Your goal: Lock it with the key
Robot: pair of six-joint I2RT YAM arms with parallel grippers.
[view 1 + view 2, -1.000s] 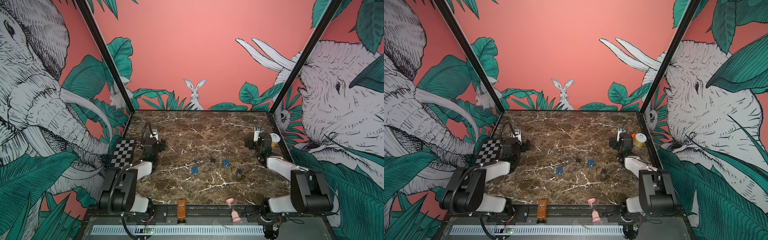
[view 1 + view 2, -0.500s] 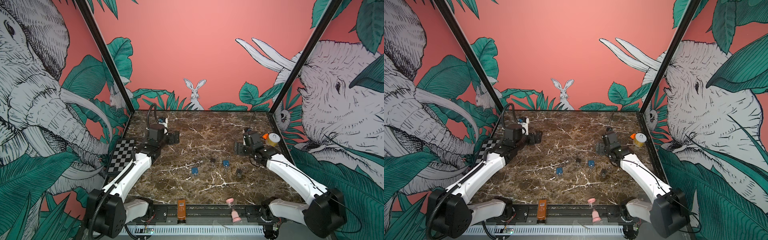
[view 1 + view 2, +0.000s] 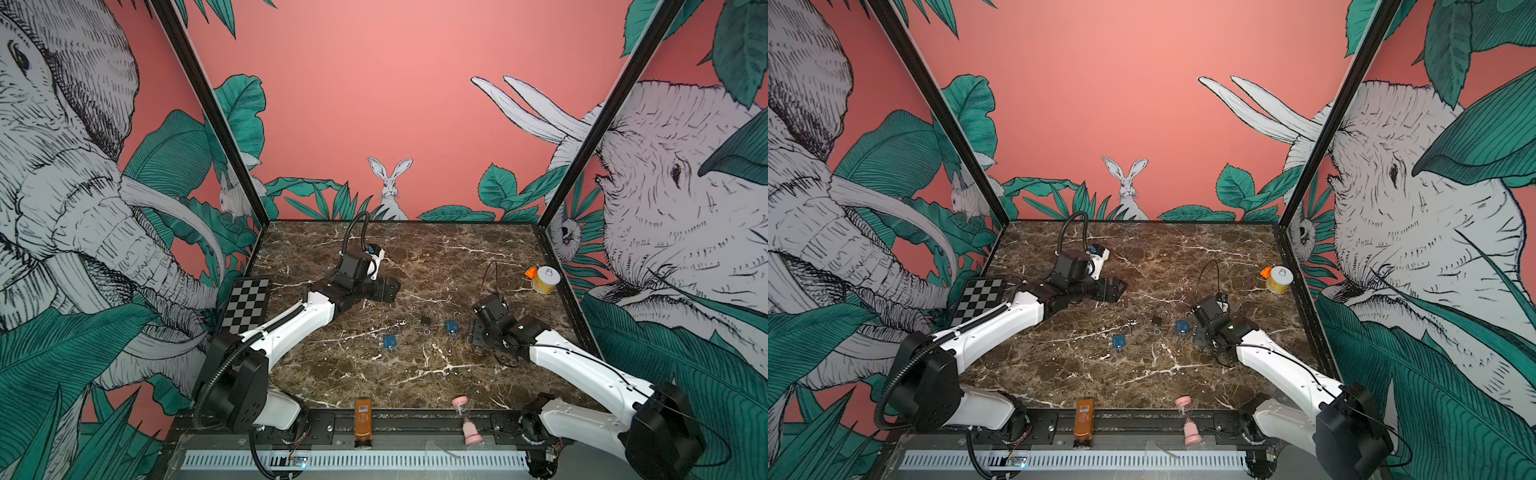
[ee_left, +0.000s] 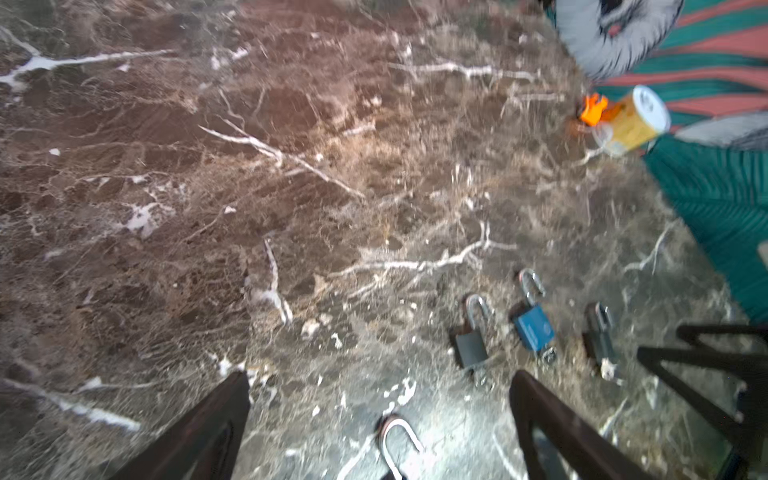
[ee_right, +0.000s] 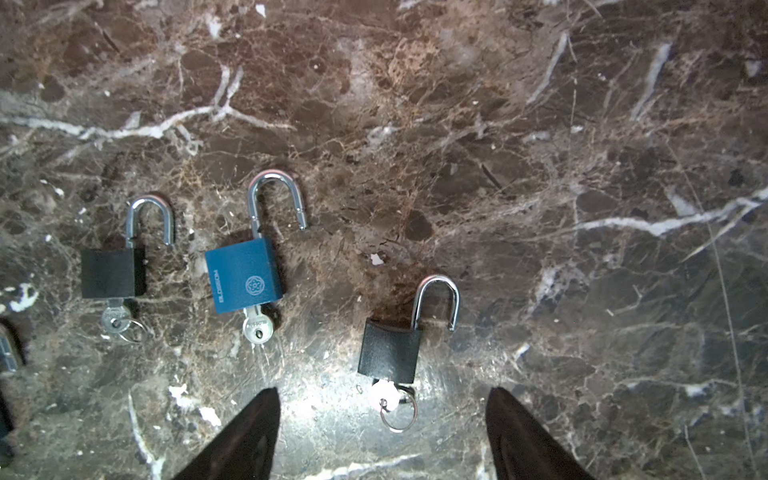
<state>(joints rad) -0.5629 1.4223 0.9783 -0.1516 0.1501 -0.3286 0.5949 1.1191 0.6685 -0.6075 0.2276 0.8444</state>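
Right wrist: right end effector (image 5: 382, 392) spread, empty

The desk's (image 3: 436, 249) far middle lies open to a pass. Mid-desk, the black padlock (image 5: 390, 349) sits just ahead of the spread fingers (image 5: 249, 436) of the right hand (image 5: 382, 390), with bare marble toward the right wall and the blue padlock (image 5: 243, 276) near but apart on the other side. A yellow spool (image 3: 544, 280) stands by that wall.
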